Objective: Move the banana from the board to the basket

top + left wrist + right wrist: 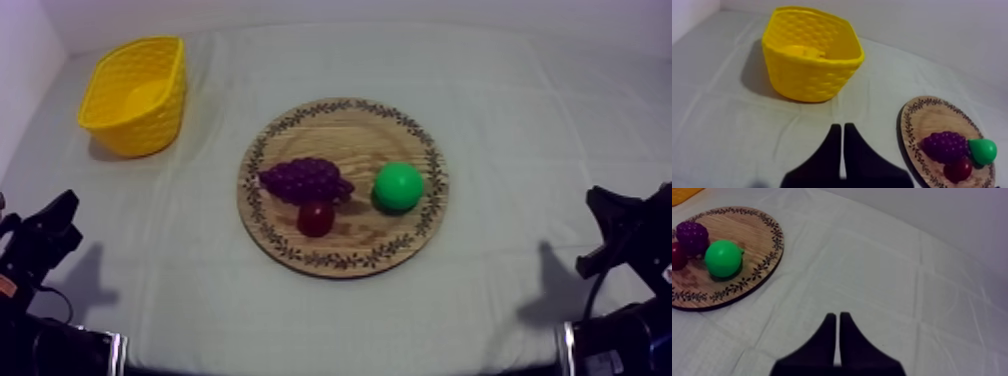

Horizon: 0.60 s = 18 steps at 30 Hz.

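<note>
Now, table (500,90): grey-white cloth, with the board near its middle and both arms parked low, well apart from the board on either side.
Wooden board (340,130): our landmark. It carries grapes, a pear and a small red fruit, and we find no banana among them.
Yellow basket (140,135): well apart from the board, out beyond its far-left rim, standing upright.
Left gripper (62,208): on the board's left and well clear of it. The fingers are pressed together into a narrow wedge and pinch nothing.
Right gripper (600,200): on the board's right and well clear. It is pressed together the same way, with nothing between the fingers.
Grapes (305,180): on the board, left of centre and touching the red fruit.
Pear (398,186): green, on the board just right of the grapes.
Banana (803,51): a yellow shape lying inside the basket, off the board altogether. We take it for the banana, so the job looks done.
Small red fruit (316,218): on the board, tucked against the near side of the grapes.
Handling: we judge the banana a light, stiff plastic toy with a smooth, rather slippery skin. The best hold is across the middle of its curve, fingers spanning the narrow width and coming down from above, since the basket walls crowd any approach from the side.
Views: the left wrist view looks over the basket's rim to the yellow shape on its floor. From the top view that shape is a faint brighter patch against yellow. The right wrist view gives us the pear's side of the board up close.
</note>
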Available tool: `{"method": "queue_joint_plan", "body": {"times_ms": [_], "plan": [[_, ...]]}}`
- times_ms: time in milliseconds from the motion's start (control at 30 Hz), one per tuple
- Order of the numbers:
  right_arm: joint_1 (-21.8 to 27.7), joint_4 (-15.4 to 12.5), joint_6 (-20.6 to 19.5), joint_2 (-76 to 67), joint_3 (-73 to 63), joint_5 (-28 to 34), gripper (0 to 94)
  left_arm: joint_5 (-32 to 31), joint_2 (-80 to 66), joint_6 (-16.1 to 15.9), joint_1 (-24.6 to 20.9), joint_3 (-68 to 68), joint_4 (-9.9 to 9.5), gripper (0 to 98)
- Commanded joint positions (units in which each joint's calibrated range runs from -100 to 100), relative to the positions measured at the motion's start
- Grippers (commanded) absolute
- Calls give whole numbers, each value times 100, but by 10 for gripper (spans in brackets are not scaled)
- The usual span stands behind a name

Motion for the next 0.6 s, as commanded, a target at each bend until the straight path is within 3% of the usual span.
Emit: {"method": "queue_joint_plan", "body": {"times_ms": [0,567], "plan": [[1,-2,1,-4,-3,-1,5,-10,0,-67,1,2,-5,1],[1,-2,1,-4,-3,-1,5,-26,0,-110,2,6,-5,1]]}}
